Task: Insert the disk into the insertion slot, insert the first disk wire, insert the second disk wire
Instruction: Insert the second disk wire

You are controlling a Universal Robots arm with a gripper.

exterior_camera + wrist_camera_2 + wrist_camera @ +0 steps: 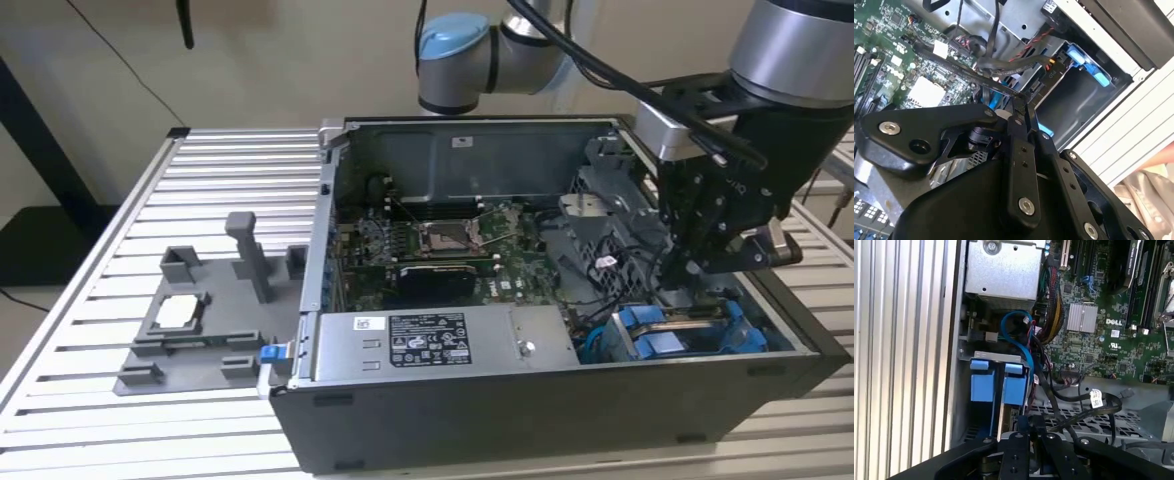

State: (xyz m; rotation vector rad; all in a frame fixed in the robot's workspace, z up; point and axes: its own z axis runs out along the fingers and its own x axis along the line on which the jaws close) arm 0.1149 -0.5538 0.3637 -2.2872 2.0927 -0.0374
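Your black two-finger gripper hung just above the grey sheet-metal bay with blue fittings. Its jaws were pinched together on a black wire. The bay lay directly below.

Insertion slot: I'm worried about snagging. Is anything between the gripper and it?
No. Loose black cables and a blue cable run beside the mouth of the insertion slot, on the motherboard side, not over it.

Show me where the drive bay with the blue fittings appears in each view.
Exterior view: drive bay in the case's near corner on that view's right, below the gripper.
Second wrist view: drive bay just past the gripper, against the case wall.
First wrist view: drive bay between the case wall and the cables.
Shared landmark: the green motherboard.
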